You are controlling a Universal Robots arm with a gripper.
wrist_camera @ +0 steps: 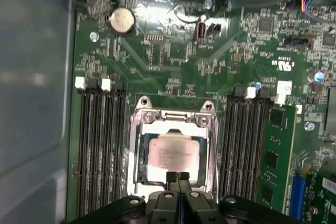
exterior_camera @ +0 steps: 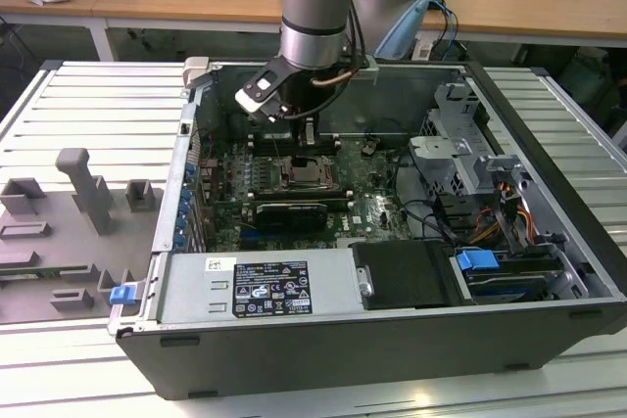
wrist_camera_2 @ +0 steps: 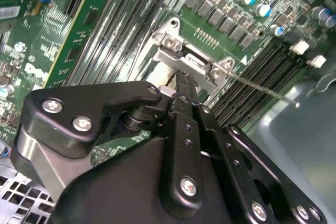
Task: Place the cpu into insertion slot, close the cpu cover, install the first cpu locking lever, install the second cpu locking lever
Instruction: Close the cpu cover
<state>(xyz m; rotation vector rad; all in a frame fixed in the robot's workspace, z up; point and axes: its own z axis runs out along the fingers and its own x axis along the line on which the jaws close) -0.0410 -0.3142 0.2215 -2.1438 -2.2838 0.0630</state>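
Note:
In the first wrist view the cpu (wrist_camera: 173, 153) lies flat in the insertion slot (wrist_camera: 144, 174) on the green board, its beige top showing. The silvery cpu cover (wrist_camera: 213, 148) frames it and looks lowered around it. My gripper (wrist_camera: 177, 176) hangs just above the near edge of the cpu, fingers pressed together with nothing between them. The exterior view has the gripper (exterior_camera: 309, 134) inside the open computer case, directly over the slot (exterior_camera: 309, 175). A thin metal lever (wrist_camera_2: 262, 90) sticks out sideways from the slot's hinge end in the second wrist view.
Long black memory slots (wrist_camera: 100, 145) flank the socket on both sides. A coin battery (wrist_camera: 121, 20) sits further along the board. The case walls (exterior_camera: 186, 144), a drive cage (exterior_camera: 460, 144) and a power supply (exterior_camera: 265, 286) ring the board. Grey fixtures (exterior_camera: 88, 188) stand outside the case.

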